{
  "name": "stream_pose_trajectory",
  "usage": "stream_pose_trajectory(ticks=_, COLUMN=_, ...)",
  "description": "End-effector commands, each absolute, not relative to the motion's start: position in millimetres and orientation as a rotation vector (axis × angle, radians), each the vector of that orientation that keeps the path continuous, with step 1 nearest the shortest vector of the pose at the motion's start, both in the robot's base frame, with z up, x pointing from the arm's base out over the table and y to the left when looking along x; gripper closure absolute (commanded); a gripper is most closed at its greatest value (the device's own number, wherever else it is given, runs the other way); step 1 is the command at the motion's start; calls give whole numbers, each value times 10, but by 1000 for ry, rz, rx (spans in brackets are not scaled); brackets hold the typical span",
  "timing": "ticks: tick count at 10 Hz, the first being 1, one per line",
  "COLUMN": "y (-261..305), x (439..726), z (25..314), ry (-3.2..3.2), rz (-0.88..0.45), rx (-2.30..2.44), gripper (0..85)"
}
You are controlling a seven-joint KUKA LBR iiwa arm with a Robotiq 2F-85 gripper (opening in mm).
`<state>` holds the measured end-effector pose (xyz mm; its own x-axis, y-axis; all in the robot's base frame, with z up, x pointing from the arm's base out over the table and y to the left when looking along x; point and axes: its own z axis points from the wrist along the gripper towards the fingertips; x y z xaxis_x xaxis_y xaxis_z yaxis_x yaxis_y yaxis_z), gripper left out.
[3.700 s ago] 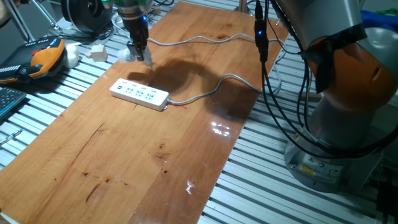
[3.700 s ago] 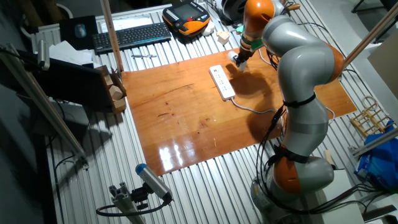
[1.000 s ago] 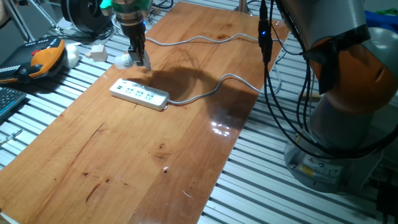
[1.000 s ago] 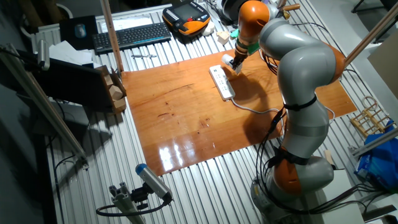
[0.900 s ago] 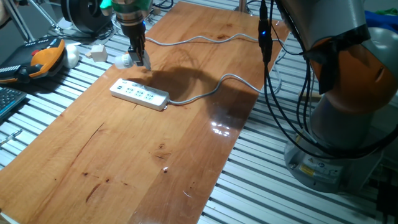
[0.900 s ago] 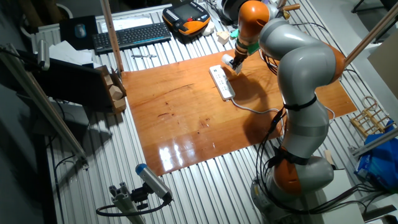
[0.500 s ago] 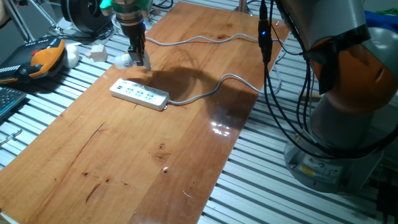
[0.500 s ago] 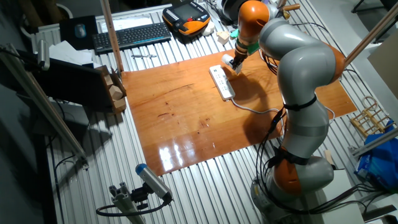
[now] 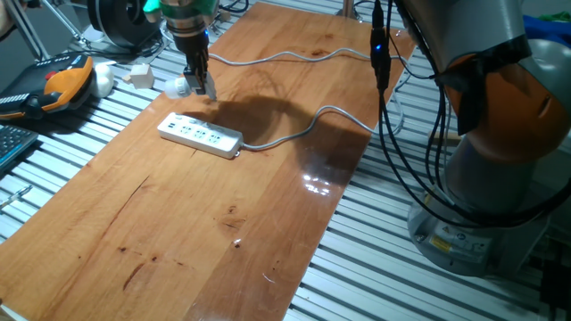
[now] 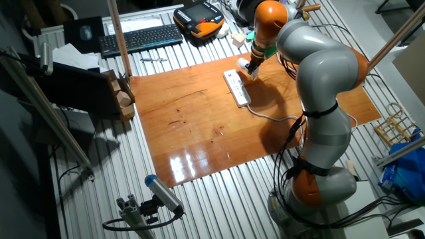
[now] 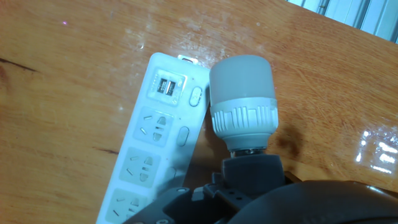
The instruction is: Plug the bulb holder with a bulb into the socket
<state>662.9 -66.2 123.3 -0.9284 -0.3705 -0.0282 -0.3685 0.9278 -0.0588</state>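
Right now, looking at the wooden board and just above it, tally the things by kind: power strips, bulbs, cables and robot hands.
strip: 1
bulb: 1
cables: 2
hand: 1
Total: 5

Two fixed cameras overlook the table [image 9: 205, 223] from adjacent sides; hand camera looks closely downward.
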Motion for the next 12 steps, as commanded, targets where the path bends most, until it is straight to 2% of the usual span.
stream_pose_trajectory(ticks=1, y=-661, x=6629, z=1232, ry=3046, rz=-82, rx=-584, gripper=850)
stream_pose_trajectory(ticks=12, y=-662, x=6636, z=1229, ry=3063, rz=-58, rx=-565, gripper=850)
